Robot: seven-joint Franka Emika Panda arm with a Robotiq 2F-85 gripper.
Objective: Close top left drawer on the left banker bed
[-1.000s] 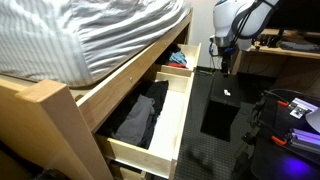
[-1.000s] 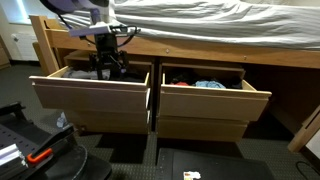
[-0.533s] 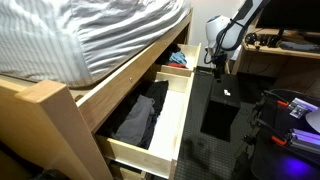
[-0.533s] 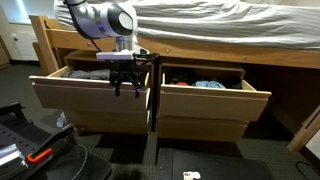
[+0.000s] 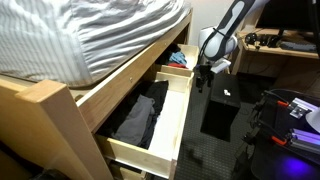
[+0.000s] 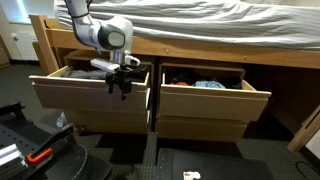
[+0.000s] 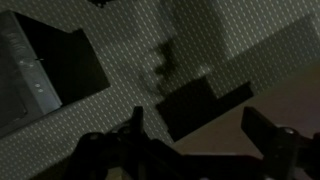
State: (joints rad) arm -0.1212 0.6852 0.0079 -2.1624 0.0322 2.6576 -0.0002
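The left banker bed is pale wood with grey-and-white striped bedding; it also shows in an exterior view. Its top left drawer stands pulled out, with dark clothes inside. Its long front board faces the floor space. My gripper hangs fingers down just in front of the right part of that front board, and I cannot tell whether it touches. It also shows in an exterior view. In the dim wrist view my gripper is open and empty over dark floor.
The top right drawer is also pulled out, holding blue and red items. A black box stands on the floor beside the drawers. A red-and-black device sits on a black table. A desk stands behind.
My gripper has come down to just in front of the top left drawer's front board. The drawer has not moved.
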